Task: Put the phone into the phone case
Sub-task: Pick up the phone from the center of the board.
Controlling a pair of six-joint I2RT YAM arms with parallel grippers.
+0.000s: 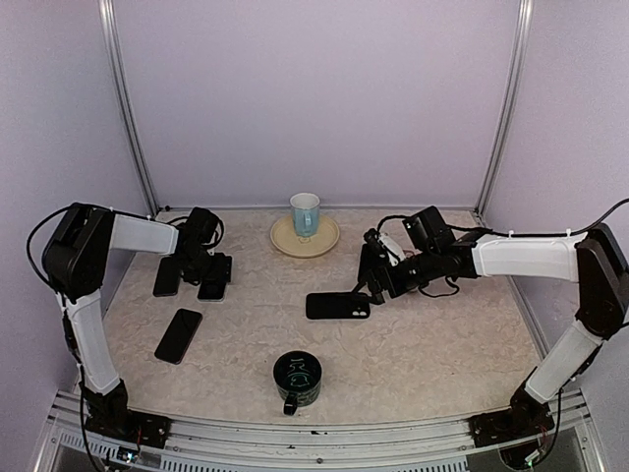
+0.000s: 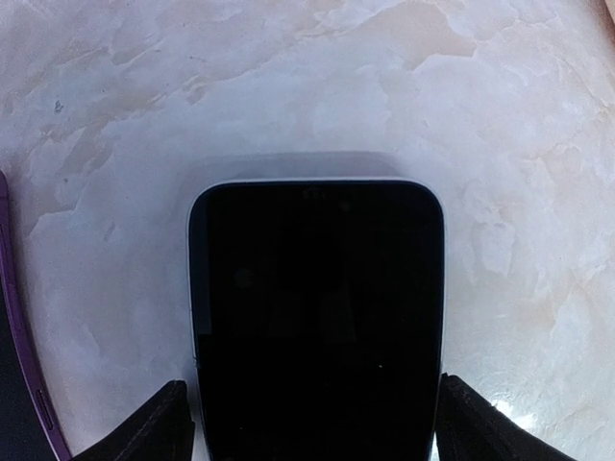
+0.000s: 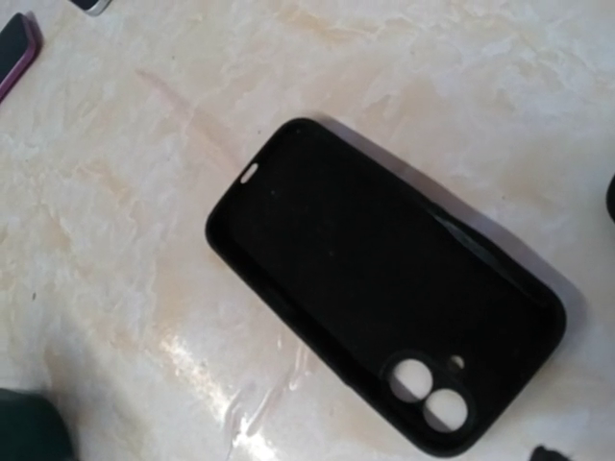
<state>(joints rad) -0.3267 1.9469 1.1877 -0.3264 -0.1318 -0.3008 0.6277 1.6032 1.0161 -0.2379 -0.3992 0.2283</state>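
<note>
Phone first: picking it up is the step in hand. It lies flat, dark face up, on the table at the far left, with a purple-edged handset just beside it. The left gripper is down over its middle, one of its fingers at each long edge. The jaws stand wide, but whether they already pinch it I cannot tell (the gaps look next to nothing). The phone case lies well apart near the table's middle, open side up with its camera cut-outs showing, and the right gripper is spread wide and empty just above it. The next move, I judge, calls for a firm squeeze across the edges, a level lift, a carry rightward, and lining the phone up with the case, perhaps while the right arm steadies it.
</note>
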